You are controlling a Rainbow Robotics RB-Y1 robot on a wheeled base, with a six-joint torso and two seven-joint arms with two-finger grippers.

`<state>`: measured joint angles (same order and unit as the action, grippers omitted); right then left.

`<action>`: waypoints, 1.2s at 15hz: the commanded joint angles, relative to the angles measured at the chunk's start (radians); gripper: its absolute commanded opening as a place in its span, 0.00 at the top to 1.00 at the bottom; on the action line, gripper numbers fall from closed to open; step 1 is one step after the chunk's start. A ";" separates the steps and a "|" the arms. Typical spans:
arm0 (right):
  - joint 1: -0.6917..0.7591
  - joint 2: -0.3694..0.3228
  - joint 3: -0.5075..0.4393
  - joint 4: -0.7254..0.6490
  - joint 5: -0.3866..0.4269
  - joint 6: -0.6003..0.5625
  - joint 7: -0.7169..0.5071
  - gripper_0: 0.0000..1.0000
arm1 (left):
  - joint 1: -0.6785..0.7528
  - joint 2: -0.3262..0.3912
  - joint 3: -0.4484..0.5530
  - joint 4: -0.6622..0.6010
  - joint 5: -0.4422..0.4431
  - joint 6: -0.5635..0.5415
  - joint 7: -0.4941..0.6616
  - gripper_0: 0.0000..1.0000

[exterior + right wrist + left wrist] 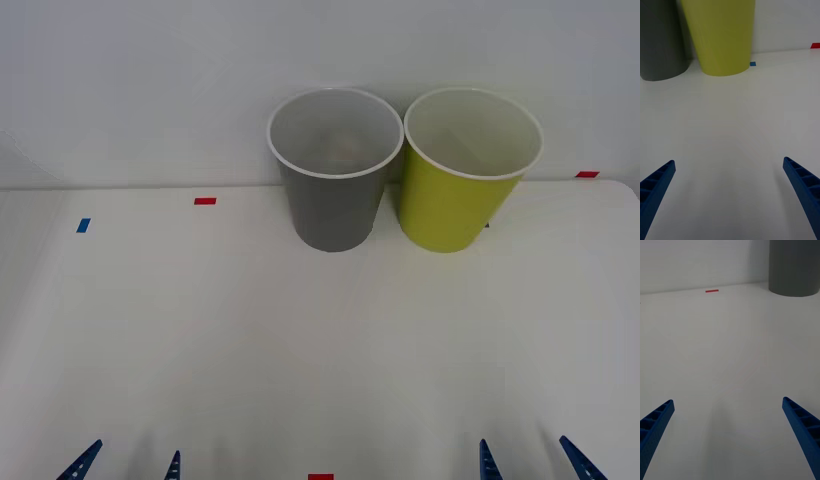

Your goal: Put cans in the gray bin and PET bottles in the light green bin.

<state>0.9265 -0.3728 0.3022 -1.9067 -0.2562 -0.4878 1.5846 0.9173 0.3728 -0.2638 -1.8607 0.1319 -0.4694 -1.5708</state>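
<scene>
The gray bin (330,215) stands upright at the back middle of the white table, white-rimmed and open at the top. Just to its right, nearly touching, stands the light green bin (455,210). No cans or PET bottles are in view on the table. My left gripper (135,455) hovers open at the front left edge, nothing between its fingers. My right gripper (524,447) is open at the front right, likewise holding nothing. The right wrist view looks at the light green bin (720,37) with the gray bin (660,41) beside it. The left wrist view catches the gray bin (795,266).
Small tape marks lie on the table: red (205,201) and blue (83,225) at the back left, red (587,174) at the back right, red (320,477) at the front edge. A white wall rises right behind the bins.
</scene>
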 commanded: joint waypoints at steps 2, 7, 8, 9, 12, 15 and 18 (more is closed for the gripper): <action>0.000 0.000 0.000 0.000 0.000 0.000 0.000 0.00 | 0.000 0.000 0.000 0.000 0.000 0.000 0.000 0.00; 0.000 0.000 0.000 0.000 0.000 0.000 0.000 0.00 | 0.000 0.000 0.000 0.000 0.000 0.000 0.000 0.00; 0.000 0.000 0.000 0.000 0.000 0.000 0.000 0.00 | 0.000 0.000 0.000 0.000 0.000 0.000 0.000 0.00; 0.000 0.000 0.000 0.000 0.000 0.000 0.000 0.00 | 0.000 0.000 0.000 0.000 0.000 0.000 0.000 0.00; 0.000 0.000 0.000 0.000 0.000 0.000 0.000 0.00 | 0.000 0.000 0.000 0.000 0.000 0.000 0.000 0.00; 0.000 0.000 0.000 0.000 0.000 0.000 0.000 0.00 | 0.000 0.000 0.000 0.000 0.000 0.000 0.000 0.00; 0.000 0.000 0.000 0.000 0.000 0.000 0.000 0.00 | 0.000 0.000 0.000 0.000 0.000 0.000 0.000 0.00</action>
<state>0.9265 -0.3728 0.3022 -1.9067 -0.2562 -0.4878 1.5846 0.9173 0.3728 -0.2638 -1.8607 0.1319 -0.4694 -1.5708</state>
